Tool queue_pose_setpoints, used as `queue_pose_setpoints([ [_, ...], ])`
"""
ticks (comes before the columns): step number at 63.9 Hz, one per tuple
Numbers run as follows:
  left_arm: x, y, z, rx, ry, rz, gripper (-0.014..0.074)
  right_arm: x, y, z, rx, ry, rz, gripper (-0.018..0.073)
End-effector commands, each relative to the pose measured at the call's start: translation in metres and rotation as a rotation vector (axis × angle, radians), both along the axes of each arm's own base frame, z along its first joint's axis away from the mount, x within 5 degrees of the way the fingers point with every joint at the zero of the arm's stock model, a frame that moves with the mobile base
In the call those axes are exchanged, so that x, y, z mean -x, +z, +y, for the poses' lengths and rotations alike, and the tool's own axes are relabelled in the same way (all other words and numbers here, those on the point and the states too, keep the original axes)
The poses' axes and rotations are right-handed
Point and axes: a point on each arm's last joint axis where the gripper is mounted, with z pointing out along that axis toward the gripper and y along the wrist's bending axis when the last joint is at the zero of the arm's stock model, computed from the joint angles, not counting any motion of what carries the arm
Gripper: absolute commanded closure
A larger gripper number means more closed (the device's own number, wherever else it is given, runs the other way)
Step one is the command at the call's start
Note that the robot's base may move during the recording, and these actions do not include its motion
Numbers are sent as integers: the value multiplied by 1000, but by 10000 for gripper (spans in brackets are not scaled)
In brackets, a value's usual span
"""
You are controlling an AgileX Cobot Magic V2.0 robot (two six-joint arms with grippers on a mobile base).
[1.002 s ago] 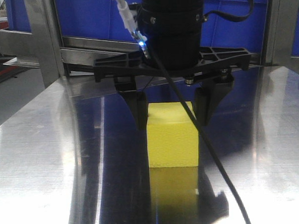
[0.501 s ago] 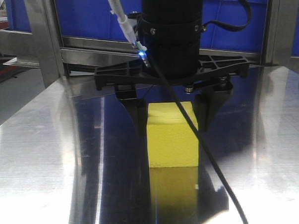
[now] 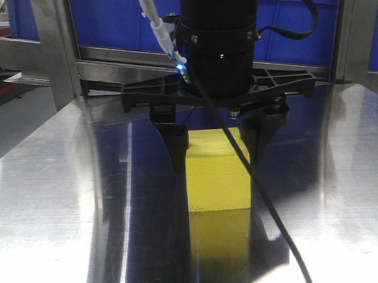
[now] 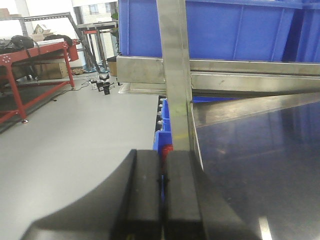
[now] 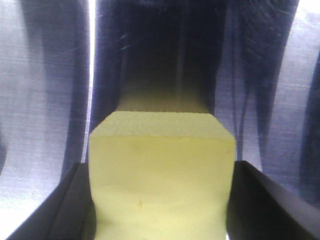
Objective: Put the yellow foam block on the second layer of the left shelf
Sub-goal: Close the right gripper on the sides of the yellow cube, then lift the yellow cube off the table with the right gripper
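Note:
The yellow foam block [image 3: 219, 178] stands on the shiny metal table [image 3: 53, 197], its far end between my right gripper's fingers. My right gripper [image 3: 217, 162] comes down from above and is shut on the block, one black finger [image 3: 178, 148] against each side. In the right wrist view the yellow foam block [image 5: 162, 170] fills the gap and its sides are pinched in where the right gripper [image 5: 162, 210] presses. My left gripper [image 4: 162, 180] is shut with nothing in it, off the table's left edge. The shelf [image 4: 175, 75] shows as a steel upright and rails.
Blue bins [image 3: 121, 19] sit on the steel shelf rails [image 3: 122, 56] right behind the block. A black cable [image 3: 267, 201] hangs from the right wrist across the block's front. In the left wrist view, grey floor [image 4: 75, 130] and a red workbench [image 4: 30, 55] lie to the left.
The right gripper's fingers have drawn inward until they touch the block's sides. The block has stayed in place on the table.

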Motion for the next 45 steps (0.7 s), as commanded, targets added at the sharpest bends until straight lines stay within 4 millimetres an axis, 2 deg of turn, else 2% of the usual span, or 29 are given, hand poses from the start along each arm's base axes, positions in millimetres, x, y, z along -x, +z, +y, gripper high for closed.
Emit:
queue_pose_setpoints([
  [1, 1, 1, -1, 13, -18, -77, 460, -3, 20, -3, -40, -1, -61, 92],
  [13, 1, 1, -1, 13, -18, -77, 460, 1, 31, -7, -57, -1, -78, 92],
  [23, 1, 1, -1, 13, -18, -77, 460, 9, 47, -23, -63, 45, -114, 92],
  [35, 1, 1, -1, 13, -18, -77, 460, 20, 53, -68, -49, 34, -134, 92],
  [45, 1, 1, -1, 13, -18, -77, 460, 36, 62, -115, -38, 33, -183, 92],
])
